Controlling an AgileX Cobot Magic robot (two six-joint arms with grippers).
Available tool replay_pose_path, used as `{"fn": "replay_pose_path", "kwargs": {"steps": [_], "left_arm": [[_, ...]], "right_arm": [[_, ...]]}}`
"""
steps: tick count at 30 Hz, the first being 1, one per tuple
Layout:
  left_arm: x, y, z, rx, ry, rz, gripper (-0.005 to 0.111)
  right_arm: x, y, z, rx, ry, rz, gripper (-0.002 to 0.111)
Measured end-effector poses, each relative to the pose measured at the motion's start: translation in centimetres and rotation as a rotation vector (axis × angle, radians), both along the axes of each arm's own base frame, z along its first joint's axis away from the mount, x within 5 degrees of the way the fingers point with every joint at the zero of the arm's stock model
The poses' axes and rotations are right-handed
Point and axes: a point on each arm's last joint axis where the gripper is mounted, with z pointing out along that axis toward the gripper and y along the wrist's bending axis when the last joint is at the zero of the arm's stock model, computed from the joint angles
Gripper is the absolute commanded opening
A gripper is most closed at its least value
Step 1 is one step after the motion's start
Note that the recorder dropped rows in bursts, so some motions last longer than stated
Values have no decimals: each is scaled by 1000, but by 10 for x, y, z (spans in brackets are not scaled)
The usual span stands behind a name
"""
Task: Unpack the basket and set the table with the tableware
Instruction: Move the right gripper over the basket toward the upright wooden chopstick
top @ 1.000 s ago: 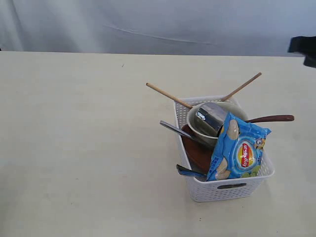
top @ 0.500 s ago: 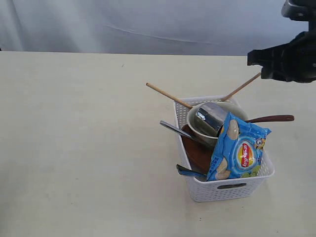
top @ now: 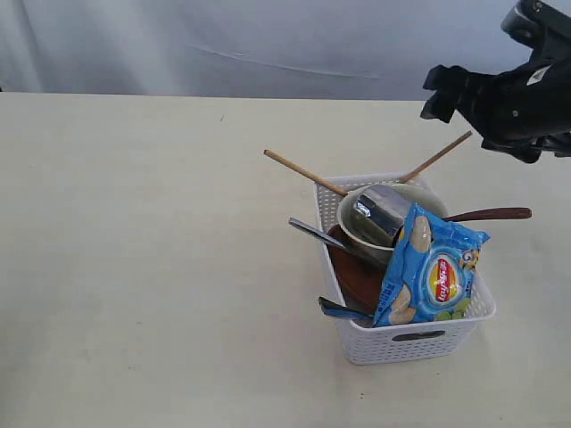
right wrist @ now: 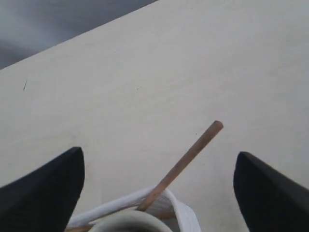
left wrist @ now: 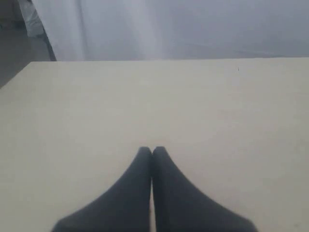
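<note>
The white basket (top: 419, 343) stands on the table (top: 134, 267) right of centre. In it are a white bowl (top: 419, 193), a steel cup (top: 382, 212) lying in the bowl, a brown plate (top: 357, 276) and a dark wooden spoon (top: 491, 214). Two chopsticks (top: 303, 172) (top: 437, 156) and steel cutlery handles (top: 317, 234) (top: 343, 310) stick out. My right gripper (top: 434, 94) hangs open above and behind the basket. In the right wrist view one chopstick (right wrist: 193, 152) points up between the open right gripper (right wrist: 159, 162), over the basket rim (right wrist: 183, 212). My left gripper (left wrist: 152, 150) is shut and empty over bare table.
A blue crisp packet (top: 433, 272) leans on the basket's near end, covering part of the bowl and plate. A grey cloth backdrop (top: 268, 45) hangs behind the table's far edge. Bare tabletop spreads left of the basket.
My right arm has come in from the right edge and moved left, to above the far end of the basket. Its jaws have opened. Nothing in the basket has moved.
</note>
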Motion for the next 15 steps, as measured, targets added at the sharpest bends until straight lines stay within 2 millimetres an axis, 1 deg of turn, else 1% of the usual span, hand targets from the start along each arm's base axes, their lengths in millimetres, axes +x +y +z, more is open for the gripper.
{"fn": "replay_pose_path", "kwargs": {"steps": [1, 2, 3, 4, 8, 12, 13, 15], "left_arm": [[0, 0, 0, 0, 0, -6, 0], [0, -1, 0, 0, 0, -21, 0], [0, -1, 0, 0, 0, -25, 0], [0, -2, 0, 0, 0, -32, 0], [0, -2, 0, 0, 0, -32, 0], [0, -2, 0, 0, 0, -32, 0], [0, -2, 0, 0, 0, -32, 0], [0, -2, 0, 0, 0, -32, 0]], "right_arm": [[2, 0, -4, 7, 6, -10, 79], [7, 1, -13, 19, 18, -31, 79], [9, 1, -17, 23, 18, -38, 79], [13, 1, -25, 37, 23, -61, 79], [23, 1, -43, 69, 24, -112, 79], [27, 1, -50, 78, 18, -129, 78], [27, 1, -50, 78, 14, -129, 73], [28, 1, -49, 79, 5, -131, 56]]}}
